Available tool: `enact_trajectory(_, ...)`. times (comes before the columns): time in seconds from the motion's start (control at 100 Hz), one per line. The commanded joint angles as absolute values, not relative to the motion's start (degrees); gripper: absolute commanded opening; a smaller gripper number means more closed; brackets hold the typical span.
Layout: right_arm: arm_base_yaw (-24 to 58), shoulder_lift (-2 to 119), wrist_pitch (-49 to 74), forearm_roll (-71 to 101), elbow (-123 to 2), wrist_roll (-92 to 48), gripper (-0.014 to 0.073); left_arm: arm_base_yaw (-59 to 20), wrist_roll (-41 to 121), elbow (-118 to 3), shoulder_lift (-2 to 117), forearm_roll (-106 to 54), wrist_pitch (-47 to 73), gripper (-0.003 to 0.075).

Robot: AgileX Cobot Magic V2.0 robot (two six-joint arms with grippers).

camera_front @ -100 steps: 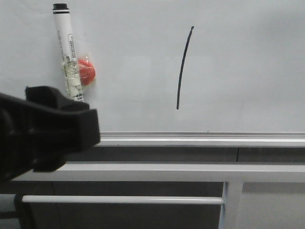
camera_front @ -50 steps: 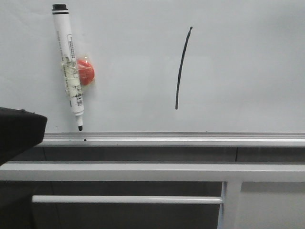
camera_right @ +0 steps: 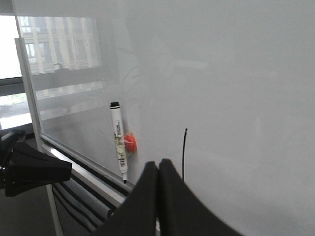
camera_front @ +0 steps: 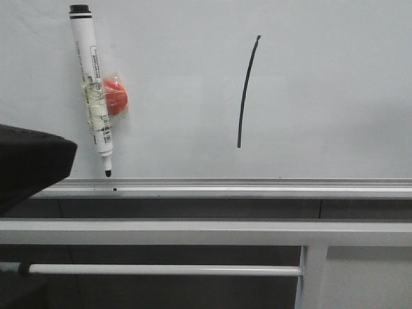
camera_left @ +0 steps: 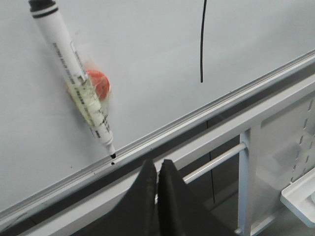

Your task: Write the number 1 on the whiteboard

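The whiteboard [camera_front: 322, 84] fills the upper front view, with a silver bottom rail [camera_front: 257, 188]. The number 1 [camera_front: 246, 90] is a thin black curved stroke at the board's middle; it also shows in the left wrist view [camera_left: 203, 44] and the right wrist view [camera_right: 183, 155]. A white marker pen [camera_front: 92, 90] hangs tip down on a red magnet [camera_front: 116, 97] at the left. My left gripper [camera_left: 158, 164] is shut and empty, below the rail and away from the pen [camera_left: 76, 78]. My right gripper [camera_right: 157, 166] is shut and empty, off the board.
Grey metal frame bars [camera_front: 212, 232] run below the board, with a thin rod [camera_front: 167, 270] and an upright post [camera_front: 312, 277]. A dark part of my left arm [camera_front: 26, 164] covers the lower left of the front view. A window shows in the right wrist view [camera_right: 10, 73].
My left arm has drawn back to the left and down, off the marker pen, which is now fully uncovered and hangs on the board. The stroke is unchanged.
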State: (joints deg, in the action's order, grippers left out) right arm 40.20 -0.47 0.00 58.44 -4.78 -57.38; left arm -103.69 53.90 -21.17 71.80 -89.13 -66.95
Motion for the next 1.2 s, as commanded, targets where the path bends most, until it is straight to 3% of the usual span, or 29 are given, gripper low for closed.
enact_trajectory(0.0, 39.8, -0.3, -1.7, 59.0, -6.3, -58.0, -0.0064, -104.3, 54.0, -22.3, 70.8, -84.3, -78.6, -0.002)
enact_trajectory(0.76, 39.8, -0.3, -1.9, 59.0, -6.3, -58.0, -0.0064, -104.2, 55.5, -22.5, 70.3, -75.8, -79.3, -0.002)
enact_trajectory(1.19, 39.8, -0.3, -1.9, 59.0, -6.3, -58.0, -0.0064, -104.0, 55.5, -21.0, 64.1, -65.4, -79.3, -0.002)
